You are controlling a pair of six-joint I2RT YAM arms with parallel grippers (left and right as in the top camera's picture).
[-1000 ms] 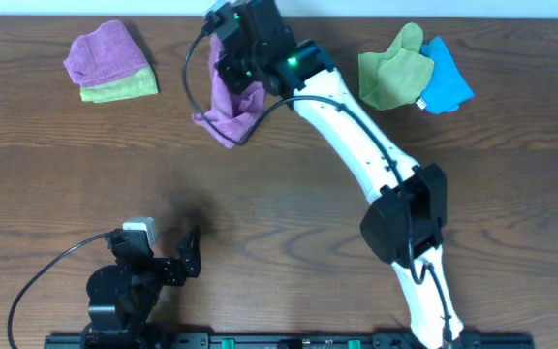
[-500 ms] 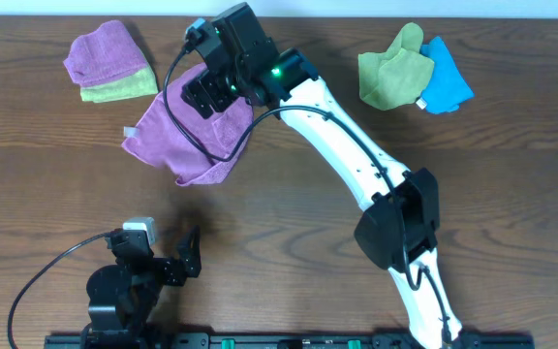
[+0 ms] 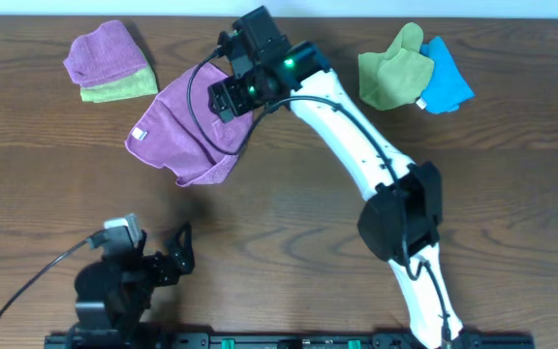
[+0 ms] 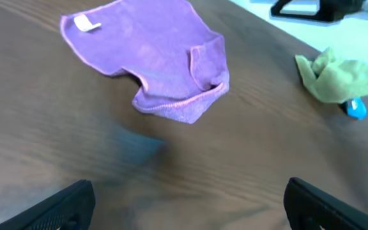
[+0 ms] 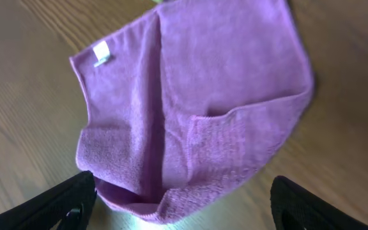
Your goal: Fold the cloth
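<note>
The cloth is purple and lies loosely spread on the wood table at the back, left of centre. Its white tag is at the left corner and its front edge is doubled over. My right gripper hovers open above the cloth's right side and holds nothing. In the right wrist view the cloth fills the space ahead of the wide-apart fingers. My left gripper stands open near the front left edge, well short of the cloth, with bare wood between its fingers.
A second purple cloth lies on a lime-green one at the back left. A green cloth and a blue cloth lie at the back right. The right arm stretches diagonally across the table.
My right gripper has opened and let go of the cloth, which went from a hanging bunch to lying spread on the table. The left arm shifted slightly left.
</note>
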